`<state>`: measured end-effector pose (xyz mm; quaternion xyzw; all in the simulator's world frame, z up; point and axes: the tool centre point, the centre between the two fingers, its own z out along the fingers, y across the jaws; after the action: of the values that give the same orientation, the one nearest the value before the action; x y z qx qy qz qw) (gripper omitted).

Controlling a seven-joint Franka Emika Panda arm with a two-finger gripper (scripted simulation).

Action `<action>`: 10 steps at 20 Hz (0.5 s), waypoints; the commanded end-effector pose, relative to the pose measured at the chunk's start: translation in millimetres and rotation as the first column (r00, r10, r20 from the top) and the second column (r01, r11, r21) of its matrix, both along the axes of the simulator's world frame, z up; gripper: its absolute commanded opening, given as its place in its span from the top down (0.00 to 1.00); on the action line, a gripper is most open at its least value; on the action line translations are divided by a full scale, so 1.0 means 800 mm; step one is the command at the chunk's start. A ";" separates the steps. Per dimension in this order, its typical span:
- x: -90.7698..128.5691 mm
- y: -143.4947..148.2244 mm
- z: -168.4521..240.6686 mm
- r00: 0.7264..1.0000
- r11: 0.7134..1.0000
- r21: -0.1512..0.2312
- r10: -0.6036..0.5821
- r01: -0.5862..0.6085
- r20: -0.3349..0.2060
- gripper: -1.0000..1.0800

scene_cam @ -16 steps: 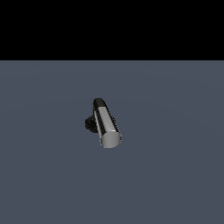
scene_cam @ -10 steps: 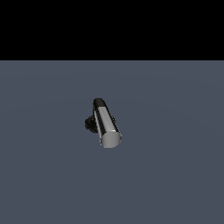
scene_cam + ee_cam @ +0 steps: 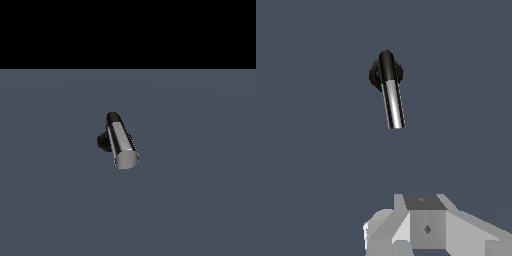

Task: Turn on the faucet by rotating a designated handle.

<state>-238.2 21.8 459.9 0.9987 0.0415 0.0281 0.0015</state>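
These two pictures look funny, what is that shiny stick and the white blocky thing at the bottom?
Both pictures come from a computer game-like world with a robot arm. One camera looks at the scene from outside; the other rides on the robot's wrist. The shiny stick is the handle of a small faucet, joined to a black elbow on a round black base, sitting on a plain grey floor. The white blocky thing is part of the robot's hand. It is apart from the faucet and holds nothing. I cannot tell whether it is open or shut.
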 end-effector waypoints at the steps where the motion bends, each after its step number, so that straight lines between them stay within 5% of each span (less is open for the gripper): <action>1: 0.004 0.002 -0.022 1.000 1.000 0.000 0.013 -0.013 -0.003 1.00; 10: 0.022 0.010 -0.123 0.997 0.998 -0.001 0.070 -0.070 -0.016 1.00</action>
<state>-222.8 28.5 375.2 0.9972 0.0714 0.0209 0.0012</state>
